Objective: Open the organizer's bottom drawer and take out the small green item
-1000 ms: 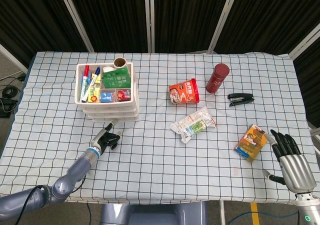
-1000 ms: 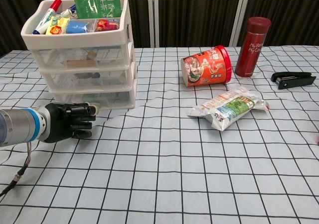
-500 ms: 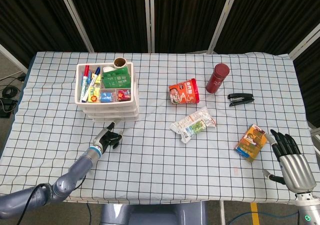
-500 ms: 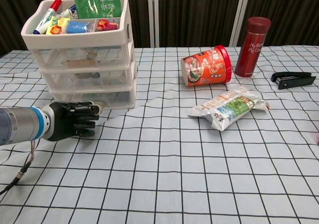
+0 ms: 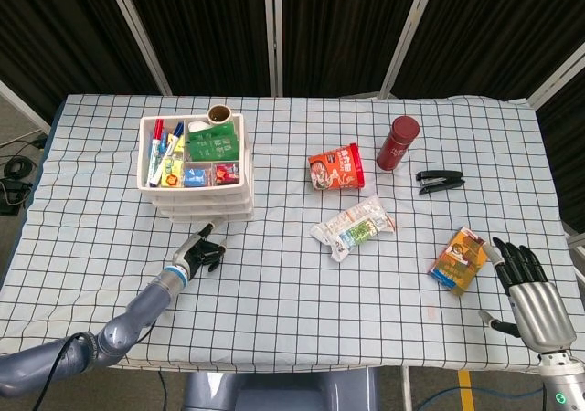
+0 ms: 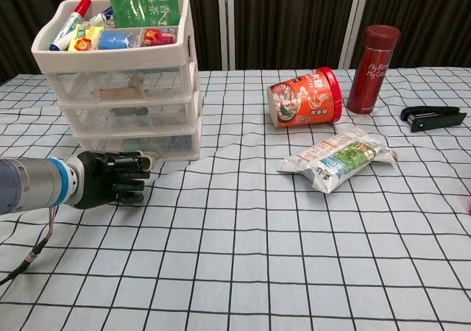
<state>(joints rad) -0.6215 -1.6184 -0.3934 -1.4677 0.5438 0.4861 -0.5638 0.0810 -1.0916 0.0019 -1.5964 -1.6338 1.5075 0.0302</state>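
Observation:
The white three-drawer organizer (image 5: 196, 201) (image 6: 125, 81) stands at the left of the table, its top tray filled with markers and green packets. All its drawers are pushed in, and the bottom drawer (image 6: 136, 146) shows something greenish through its clear front. My left hand (image 5: 198, 254) (image 6: 110, 178) hovers just above the cloth just in front of that drawer, fingers curled in on nothing, its thumb tip at the drawer's lower front. Near the front right table edge my right hand (image 5: 530, 292) rests with its fingers spread and holds nothing.
Right of the organizer lie a red noodle cup (image 5: 335, 168) (image 6: 307, 97) on its side and a snack packet (image 5: 353, 227) (image 6: 337, 159). A red bottle (image 5: 397, 143) (image 6: 373, 59) and a black stapler (image 5: 440, 181) (image 6: 432, 116) sit further back, an orange box (image 5: 458, 260) by my right hand.
My left hand has crept forward and slightly right, closer to the bottom drawer's front. The right hand has not moved.

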